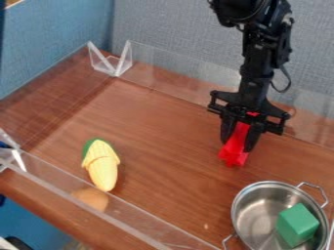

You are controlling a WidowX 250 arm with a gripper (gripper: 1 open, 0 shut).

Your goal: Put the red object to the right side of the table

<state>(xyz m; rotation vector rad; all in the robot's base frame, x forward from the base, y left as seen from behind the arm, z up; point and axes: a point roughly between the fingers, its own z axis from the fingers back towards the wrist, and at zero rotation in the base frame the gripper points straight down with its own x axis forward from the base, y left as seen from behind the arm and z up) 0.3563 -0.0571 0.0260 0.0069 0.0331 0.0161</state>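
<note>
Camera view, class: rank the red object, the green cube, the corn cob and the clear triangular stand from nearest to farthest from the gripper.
1. red object, held in the gripper
2. green cube, in the pot at lower right
3. corn cob, lower left
4. clear triangular stand, far left corner; nearly as close as the corn

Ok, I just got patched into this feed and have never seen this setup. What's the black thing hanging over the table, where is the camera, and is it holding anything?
The black thing is one robot arm; its gripper points straight down and is shut on the red object, a narrow red block whose lower end is at or just above the table. The single camera looks down from outside a corner, over the low clear walls around the wood surface. Also there: a yellow corn toy near the front wall and a metal pot at lower right with a green cube inside.
</note>
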